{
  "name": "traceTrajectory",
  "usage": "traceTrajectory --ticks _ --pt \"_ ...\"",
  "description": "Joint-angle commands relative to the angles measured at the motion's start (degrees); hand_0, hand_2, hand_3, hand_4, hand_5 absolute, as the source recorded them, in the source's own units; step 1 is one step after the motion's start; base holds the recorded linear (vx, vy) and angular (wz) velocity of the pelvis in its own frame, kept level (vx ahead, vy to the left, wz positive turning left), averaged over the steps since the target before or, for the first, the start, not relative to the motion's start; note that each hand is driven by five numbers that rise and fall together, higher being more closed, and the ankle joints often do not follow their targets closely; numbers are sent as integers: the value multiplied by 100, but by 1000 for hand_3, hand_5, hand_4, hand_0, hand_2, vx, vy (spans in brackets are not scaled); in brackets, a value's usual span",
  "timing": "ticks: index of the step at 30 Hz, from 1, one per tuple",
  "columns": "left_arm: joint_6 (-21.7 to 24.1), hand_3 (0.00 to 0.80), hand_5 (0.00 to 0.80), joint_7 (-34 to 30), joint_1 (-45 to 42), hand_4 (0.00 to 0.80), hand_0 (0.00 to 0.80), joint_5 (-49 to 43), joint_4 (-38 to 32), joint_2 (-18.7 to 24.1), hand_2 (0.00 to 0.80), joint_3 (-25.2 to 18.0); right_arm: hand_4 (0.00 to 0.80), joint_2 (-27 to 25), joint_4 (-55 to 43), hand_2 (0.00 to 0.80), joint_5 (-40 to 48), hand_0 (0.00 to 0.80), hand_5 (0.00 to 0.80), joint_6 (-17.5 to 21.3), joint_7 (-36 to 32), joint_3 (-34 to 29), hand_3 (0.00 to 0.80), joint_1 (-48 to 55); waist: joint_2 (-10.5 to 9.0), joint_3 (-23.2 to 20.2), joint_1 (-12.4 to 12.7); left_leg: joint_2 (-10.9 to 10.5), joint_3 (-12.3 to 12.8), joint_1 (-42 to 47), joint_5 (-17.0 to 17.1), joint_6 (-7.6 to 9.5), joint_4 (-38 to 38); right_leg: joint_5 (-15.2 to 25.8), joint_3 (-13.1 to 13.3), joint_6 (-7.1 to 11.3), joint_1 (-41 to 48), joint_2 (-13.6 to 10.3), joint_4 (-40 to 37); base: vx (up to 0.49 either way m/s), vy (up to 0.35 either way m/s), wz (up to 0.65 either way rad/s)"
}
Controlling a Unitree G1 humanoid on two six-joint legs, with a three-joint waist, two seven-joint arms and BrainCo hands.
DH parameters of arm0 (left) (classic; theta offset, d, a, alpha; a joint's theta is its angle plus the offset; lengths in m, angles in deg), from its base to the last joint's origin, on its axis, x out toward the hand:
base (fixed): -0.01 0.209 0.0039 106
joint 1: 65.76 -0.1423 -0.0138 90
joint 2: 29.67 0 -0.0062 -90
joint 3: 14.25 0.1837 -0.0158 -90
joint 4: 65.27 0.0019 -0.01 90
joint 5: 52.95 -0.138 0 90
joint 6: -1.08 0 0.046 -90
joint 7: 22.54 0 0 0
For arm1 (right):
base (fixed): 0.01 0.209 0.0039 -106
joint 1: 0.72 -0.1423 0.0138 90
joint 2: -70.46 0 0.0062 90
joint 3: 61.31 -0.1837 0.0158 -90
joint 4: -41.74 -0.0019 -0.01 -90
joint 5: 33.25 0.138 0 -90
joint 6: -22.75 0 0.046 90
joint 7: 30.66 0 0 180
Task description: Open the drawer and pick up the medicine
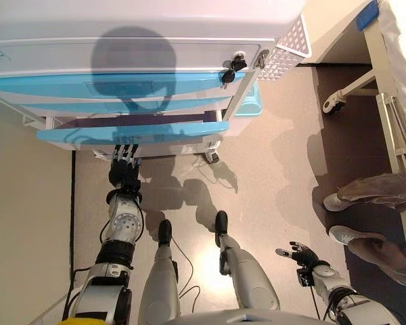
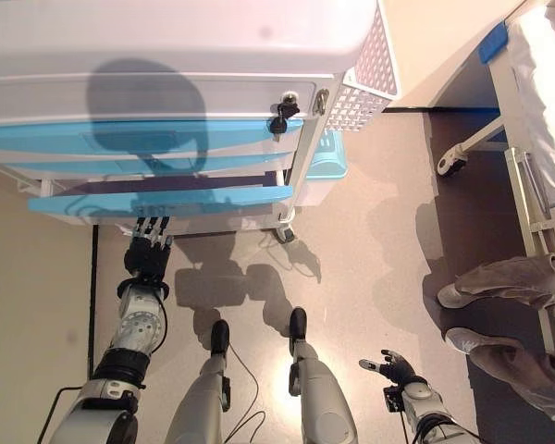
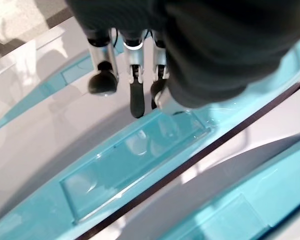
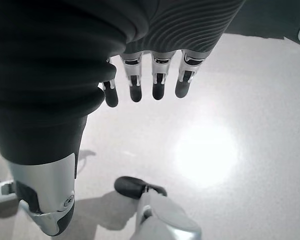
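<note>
Two risks: my left hand (image 1: 124, 169), fingers straight under the drawer (image 1: 132, 131) lip at twelve o'clock, may slip; my right hand (image 1: 301, 255) hangs relaxed, empty.

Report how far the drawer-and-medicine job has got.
Done: the lower blue drawer stands partly pulled out of the cabinet. In hand: the left hand reaches under its front edge, fingers straight. Left: no medicine shows in any view; the right hand hangs open, empty, beside the robot.
</note>
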Motion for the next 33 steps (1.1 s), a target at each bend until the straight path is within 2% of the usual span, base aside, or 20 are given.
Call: traceTrajectory --ticks 1,8,13,20,23,33 --pt "519 800 800 -667 2 800 800 -291 -1439 393 800 -488 0 -220 157 0 -163 0 0 -24 1 105 0 226 -116 -381 205 -399 -278 -659 -359 299 728 -305 -15 218 -201 -57 600 -29 -21 4" --pt "445 800 800 -796 -250 800 800 -275 -1672 371 800 -456 0 -214 115 0 -201 0 0 -23 -8 105 0 225 -132 -354 307 -407 -380 -669 -314 280 725 -378 -144 204 -232 -70 758 -14 -27 10" --pt "374 800 800 -867 -472 800 800 -265 -1808 324 800 -422 0 -210 119 0 -221 0 0 -29 5 93 0 240 -142 -335 431 -421 -539 -658 -237 245 683 -458 -320 183 -187 -97 828 -8 -45 19" --pt "181 800 800 -982 -845 800 800 -242 -2017 293 800 -359 0 -221 145 0 -239 0 0 -44 3 44 0 304 -107 -304 672 -518 -901 -690 -138 225 666 -632 -673 161 -158 -197 1045 6 -43 30" --pt "62 800 800 -1072 -1084 800 800 -234 -2147 308 800 -307 0 -237 176 0 -250 0 0 -55 -1 22 0 327 -54 -284 807 -582 -1141 -733 -82 218 683 -735 -891 139 -125 -252 1166 9 -38 39" --pt "-322 800 800 -1262 -1861 800 800 -127 -2443 404 800 -194 0 -295 105 0 -246 0 0 -68 -23 9 0 397 17 -204 1116 -640 -1486 -715 62 216 606 -842 -1246 136 10 -291 1240 8 -29 33"
